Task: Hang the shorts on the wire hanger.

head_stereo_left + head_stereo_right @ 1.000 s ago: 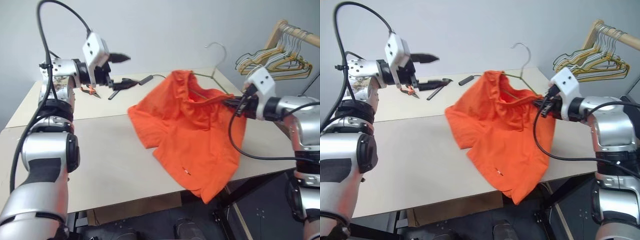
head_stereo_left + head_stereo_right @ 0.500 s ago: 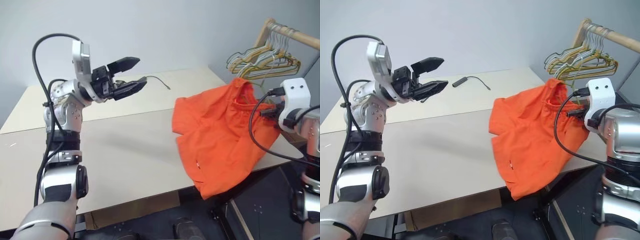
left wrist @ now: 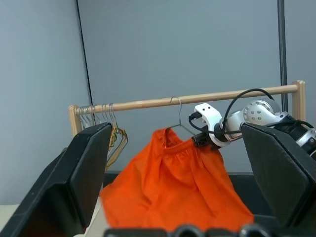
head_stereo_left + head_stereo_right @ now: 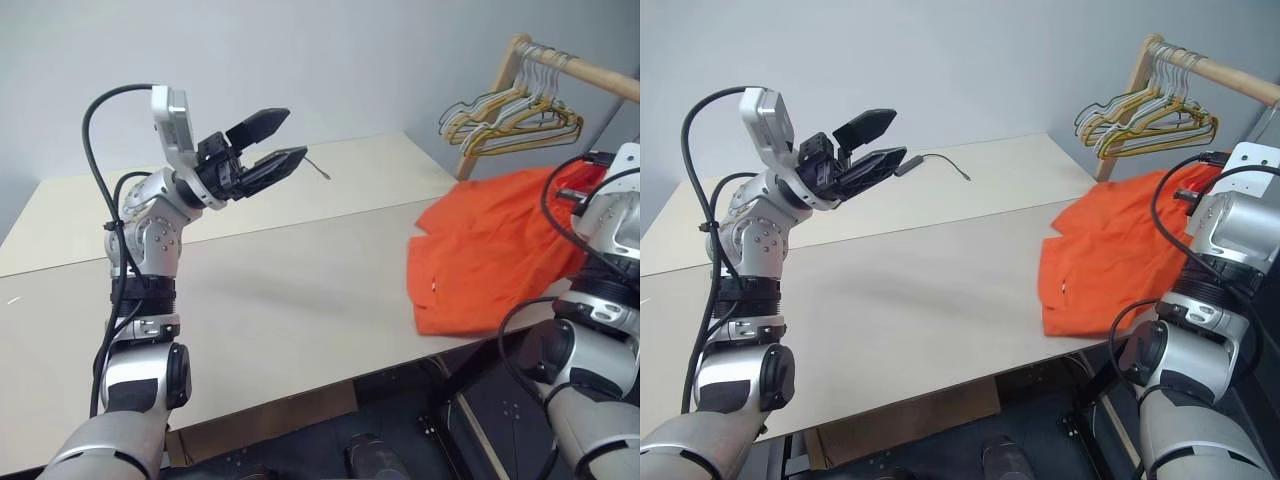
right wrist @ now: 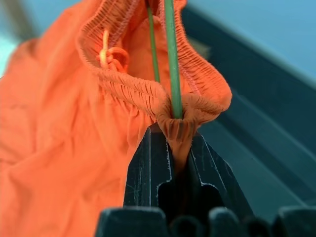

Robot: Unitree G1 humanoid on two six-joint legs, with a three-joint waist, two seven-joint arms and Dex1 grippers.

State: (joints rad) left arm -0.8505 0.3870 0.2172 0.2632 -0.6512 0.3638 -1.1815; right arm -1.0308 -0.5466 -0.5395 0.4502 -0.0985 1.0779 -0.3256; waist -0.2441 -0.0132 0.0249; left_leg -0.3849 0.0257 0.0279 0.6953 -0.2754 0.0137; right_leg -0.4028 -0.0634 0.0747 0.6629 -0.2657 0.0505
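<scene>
While right claw point(image 5: 173, 148) pinches shorts point(image 5: 64, 138) waistband and hanger point(image 5: 170, 59), left claw point(image 4: 275, 145) gapes wide above desk point(image 4: 300, 290).

Silver jointed arms, black cables, white wrist housings, black hand point(image 4: 268, 150) fingers

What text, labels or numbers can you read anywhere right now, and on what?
None readable.
The shorts carry a small white label, too small to read.
No print shows on the wire hanger, the wooden rail or either gripper.
</scene>
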